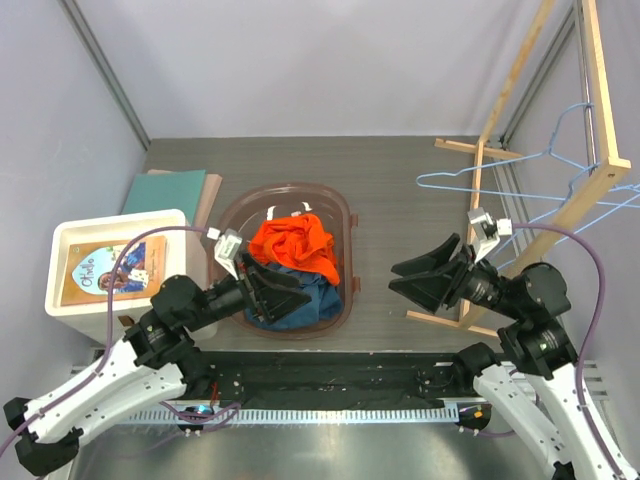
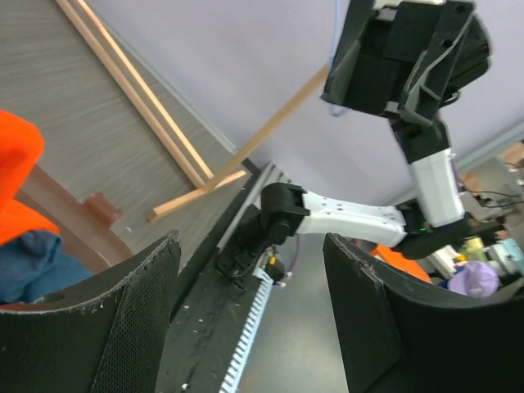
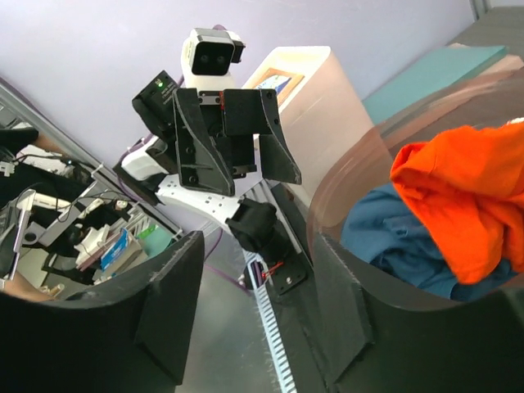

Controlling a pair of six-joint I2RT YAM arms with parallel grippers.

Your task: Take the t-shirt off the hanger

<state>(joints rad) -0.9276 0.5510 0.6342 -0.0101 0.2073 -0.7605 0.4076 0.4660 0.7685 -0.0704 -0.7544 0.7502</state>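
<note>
Well, both my claws are empty. My left claw stands parted with nothing between its fingers, and my right claw gapes just as wide on bare air. The orange t-shirt lies crumpled below my left fingertips, on top of a blue garment inside the brown laundry basket. The blue wire hanger hangs bare on the wooden rack, behind and beside my right claw, so I judge the shirt already free of it.

The shirt looks soft, light and limp. It would sag and drape from any pinch, and it is neither slippery nor fragile. If I took it up again, I would nip a raised fold near its top, clear of the blue cloth beneath.

My left arm reaches high and forward, with its claw over the basket's near side. My right arm is bent at the elbow, with its claw held level and aimed across at the basket.
</note>
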